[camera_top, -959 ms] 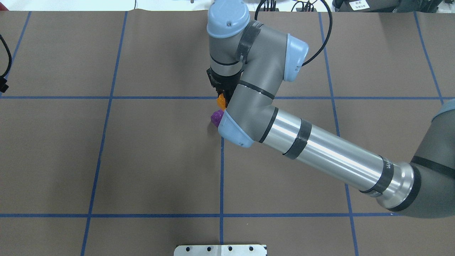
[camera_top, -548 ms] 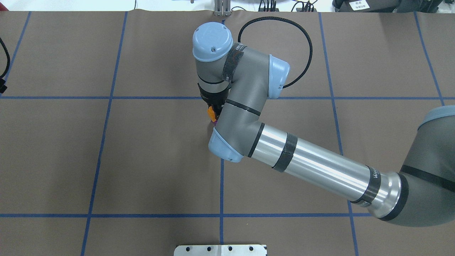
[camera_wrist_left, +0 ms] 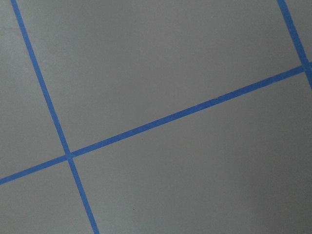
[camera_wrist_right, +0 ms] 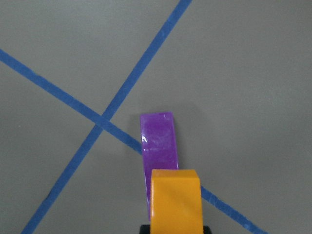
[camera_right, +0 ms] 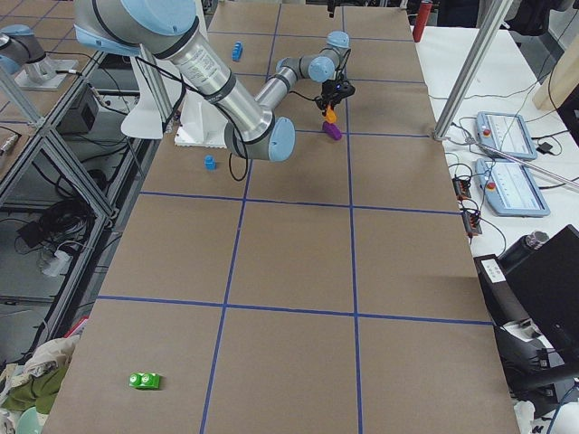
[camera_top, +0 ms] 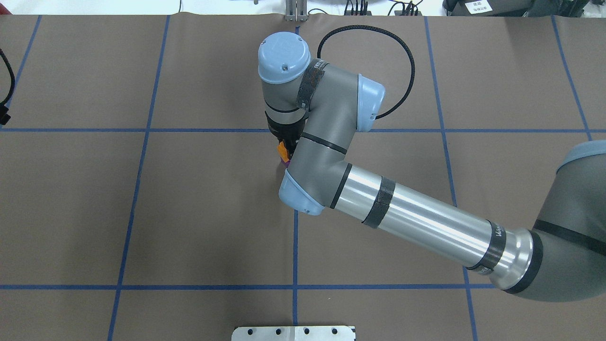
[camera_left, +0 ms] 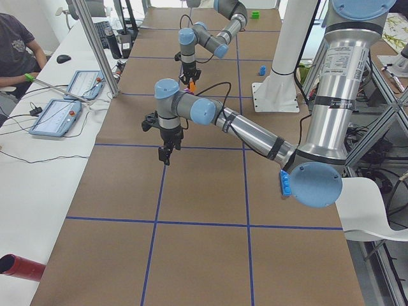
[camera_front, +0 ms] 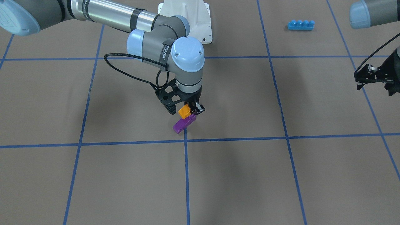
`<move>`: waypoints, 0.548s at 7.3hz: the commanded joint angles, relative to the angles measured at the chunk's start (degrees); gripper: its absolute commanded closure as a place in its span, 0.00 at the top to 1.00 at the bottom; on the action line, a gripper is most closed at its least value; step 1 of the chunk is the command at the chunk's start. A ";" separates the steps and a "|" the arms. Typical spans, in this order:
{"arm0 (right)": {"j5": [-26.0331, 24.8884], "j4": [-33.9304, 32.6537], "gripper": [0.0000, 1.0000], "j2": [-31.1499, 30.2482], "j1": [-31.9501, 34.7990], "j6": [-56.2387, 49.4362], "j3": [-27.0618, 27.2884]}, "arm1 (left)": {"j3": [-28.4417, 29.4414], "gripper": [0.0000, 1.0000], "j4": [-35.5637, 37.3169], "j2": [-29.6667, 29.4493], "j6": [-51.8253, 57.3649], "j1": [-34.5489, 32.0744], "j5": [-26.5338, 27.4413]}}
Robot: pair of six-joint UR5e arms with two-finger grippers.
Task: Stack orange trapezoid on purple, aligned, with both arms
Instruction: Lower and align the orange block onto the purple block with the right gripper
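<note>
My right gripper (camera_front: 189, 109) is shut on the orange trapezoid (camera_front: 184, 111) and holds it low over the robot-side end of the purple block (camera_front: 184, 124), which lies flat on the brown table by a blue tape crossing. I cannot tell whether the two blocks touch. In the right wrist view the orange trapezoid (camera_wrist_right: 175, 200) covers the near end of the purple block (camera_wrist_right: 158, 141). In the overhead view only slivers of orange (camera_top: 282, 150) and purple (camera_top: 285, 162) show beside the wrist. My left gripper (camera_front: 389, 89) hangs far off, empty, and its jaws are open.
A long blue four-stud brick (camera_front: 300, 24) lies near the robot's base on its left side. A small blue block (camera_right: 209, 162) sits by the white base plate (camera_front: 187, 12). A green block (camera_right: 145, 381) lies at the table's right end.
My right arm swung left and toward the robot with the orange trapezoid, from beside the purple block to over it. Over the last half second it has barely moved.
</note>
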 commanded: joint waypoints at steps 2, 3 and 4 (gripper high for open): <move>0.00 -0.02 0.00 -0.10 -0.21 -0.14 -1.01 | -0.24 1.00 0.00 0.04 -0.02 -0.13 0.03; 0.00 -0.02 0.00 -0.01 -0.30 -0.32 -1.10 | -0.16 1.00 0.00 0.04 0.07 -0.13 0.03; 0.00 0.07 0.00 -0.01 -0.30 -0.40 -1.19 | -0.16 1.00 0.00 0.04 0.07 -0.13 0.03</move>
